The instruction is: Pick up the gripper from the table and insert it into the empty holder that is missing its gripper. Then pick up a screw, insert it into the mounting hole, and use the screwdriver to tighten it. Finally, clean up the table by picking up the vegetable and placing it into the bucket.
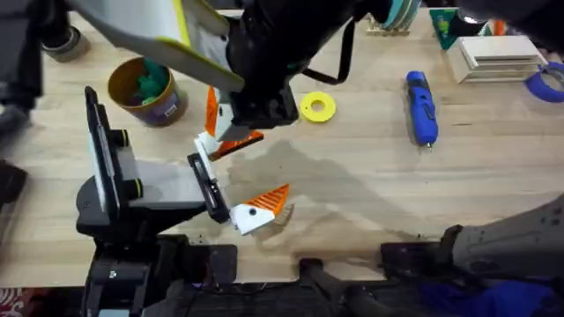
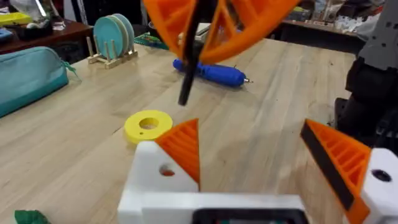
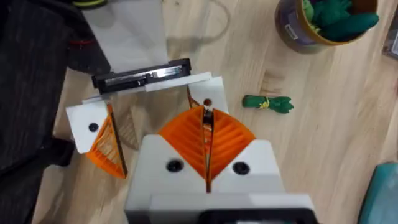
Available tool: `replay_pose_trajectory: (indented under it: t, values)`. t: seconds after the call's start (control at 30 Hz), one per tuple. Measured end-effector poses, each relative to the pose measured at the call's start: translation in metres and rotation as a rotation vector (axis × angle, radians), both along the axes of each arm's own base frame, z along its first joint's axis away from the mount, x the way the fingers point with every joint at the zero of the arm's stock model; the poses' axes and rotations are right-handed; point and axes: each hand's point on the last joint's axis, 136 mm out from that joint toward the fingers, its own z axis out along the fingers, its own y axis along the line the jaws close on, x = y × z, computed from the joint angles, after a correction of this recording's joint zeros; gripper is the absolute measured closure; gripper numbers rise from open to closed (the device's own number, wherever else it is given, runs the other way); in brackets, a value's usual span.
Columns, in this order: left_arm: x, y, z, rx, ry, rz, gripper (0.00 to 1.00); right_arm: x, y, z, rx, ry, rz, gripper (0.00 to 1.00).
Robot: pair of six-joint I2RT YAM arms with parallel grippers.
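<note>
Your right gripper (image 3: 207, 163) has its orange pads pressed together on a thin dark rod, directly above the left gripper (image 2: 261, 155), whose fingers stand wide apart. The vegetable (image 3: 268, 104) lies on bare table (image 1: 370, 189) just beside them, the bucket (image 1: 144, 90) beyond it. The screwdriver (image 1: 421, 107) lies well apart, with open wood between.
</note>
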Motion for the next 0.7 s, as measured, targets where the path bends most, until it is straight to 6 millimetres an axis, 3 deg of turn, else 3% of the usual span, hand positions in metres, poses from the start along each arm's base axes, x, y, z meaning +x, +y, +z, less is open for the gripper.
replay_pose_trajectory:
  t: [0.7]
  values:
    - [0.0,0.0,0.0,0.0,0.0,0.0,0.015,0.003,0.004,-0.013,-0.028,0.019,0.001,0.995]
